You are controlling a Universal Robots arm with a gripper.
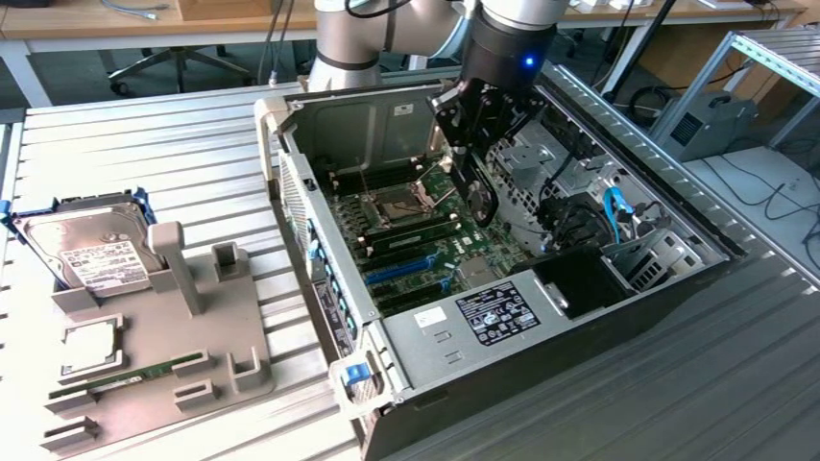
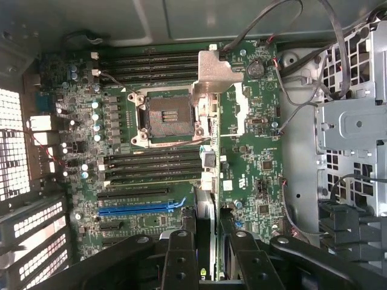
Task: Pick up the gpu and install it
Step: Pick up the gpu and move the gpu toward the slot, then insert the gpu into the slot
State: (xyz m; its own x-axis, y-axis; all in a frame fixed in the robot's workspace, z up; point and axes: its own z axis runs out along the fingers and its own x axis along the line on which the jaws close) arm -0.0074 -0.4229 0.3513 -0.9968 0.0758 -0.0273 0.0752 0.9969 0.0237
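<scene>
The gpu (image 1: 478, 192) hangs on edge inside the open computer case (image 1: 326, 288), above the green motherboard (image 1: 410, 226). It looks like a thin dark card. My gripper (image 1: 471, 144) is shut on its upper edge. In the wrist view the gpu (image 2: 204, 232) appears edge-on, with a green board edge between the black fingers (image 2: 179, 260). It is over the board, beside the end of the blue slot (image 2: 142, 208) and the ends of the memory slots. The empty processor socket (image 2: 166, 118) lies further off.
A grey parts holder (image 1: 154, 355) sits at the exterior view's left with a hard drive (image 1: 90, 245) and a green memory stick (image 1: 129, 375). Inside the case are the power supply (image 1: 500, 312), a drive cage (image 2: 354, 127) and loose cables (image 1: 615, 216).
</scene>
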